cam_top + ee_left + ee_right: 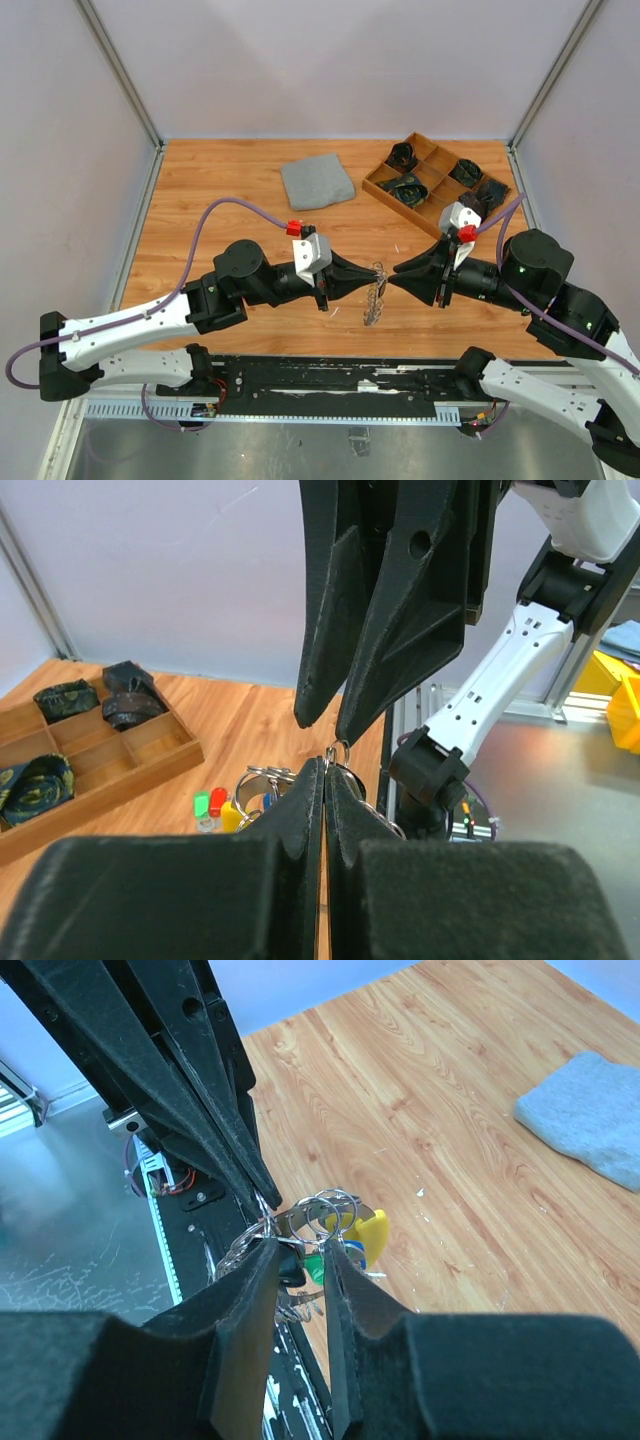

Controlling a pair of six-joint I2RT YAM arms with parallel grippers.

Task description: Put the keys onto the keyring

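Above wooden table [200, 200]: left gripper [368, 277] pinched tight on keyring [376, 296], right gripper [396, 275] half-closed beside dangling keys [366, 1234], grip unclear. Risk: ring twisting out of thin pinch, bunch dropping.

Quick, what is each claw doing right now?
Left gripper: closed, pinching the keyring.
Right gripper: jaws apart by the keys; grip cannot be told.

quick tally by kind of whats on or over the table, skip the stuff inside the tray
grippers: 2 (left gripper, right gripper)
folded grey cloth: 1
wooden tray: 1
keyring with keys on it: 1
total: 5
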